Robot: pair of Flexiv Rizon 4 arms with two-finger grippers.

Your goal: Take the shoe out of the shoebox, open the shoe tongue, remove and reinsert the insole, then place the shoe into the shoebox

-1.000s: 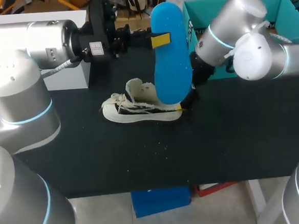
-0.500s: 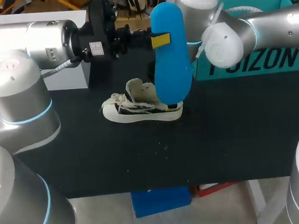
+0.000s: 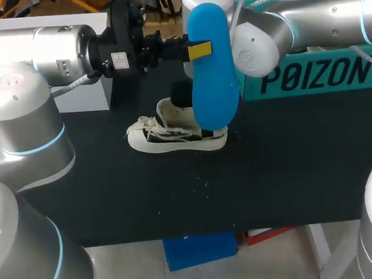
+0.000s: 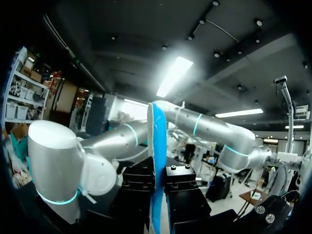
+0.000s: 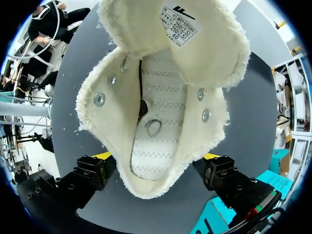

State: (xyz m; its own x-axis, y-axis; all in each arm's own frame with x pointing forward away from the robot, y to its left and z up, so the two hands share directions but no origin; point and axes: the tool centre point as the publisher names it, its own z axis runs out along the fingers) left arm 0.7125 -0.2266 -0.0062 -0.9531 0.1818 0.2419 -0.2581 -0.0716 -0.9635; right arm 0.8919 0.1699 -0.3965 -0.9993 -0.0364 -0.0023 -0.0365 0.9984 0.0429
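A blue insole [image 3: 213, 67] hangs upright above the table, with my left gripper [image 3: 196, 50] shut on its upper part. In the left wrist view the insole [image 4: 157, 146] stands edge-on between the black fingers [image 4: 139, 187]. The cream canvas shoe [image 3: 176, 132] lies on the black table, toe to the left, tongue folded open. My right arm [image 3: 255, 39] reaches over it from the right, its gripper mostly hidden behind the insole. In the right wrist view my right gripper [image 5: 157, 161] is open, its yellow tips straddling the heel of the shoe [image 5: 156, 122], whose tongue [image 5: 175, 44] is pulled forward.
The teal shoebox [image 3: 316, 76] stands at the back right of the table, behind my right arm. A white box [image 3: 44, 25] sits at the back left behind my left arm. Bare black tabletop [image 3: 272, 178] stretches in front of the shoe.
My right arm has swung back and leftward, its gripper turning but staying low at the shoe's heel, uncovering the shoebox front. The left arm and insole have not moved.
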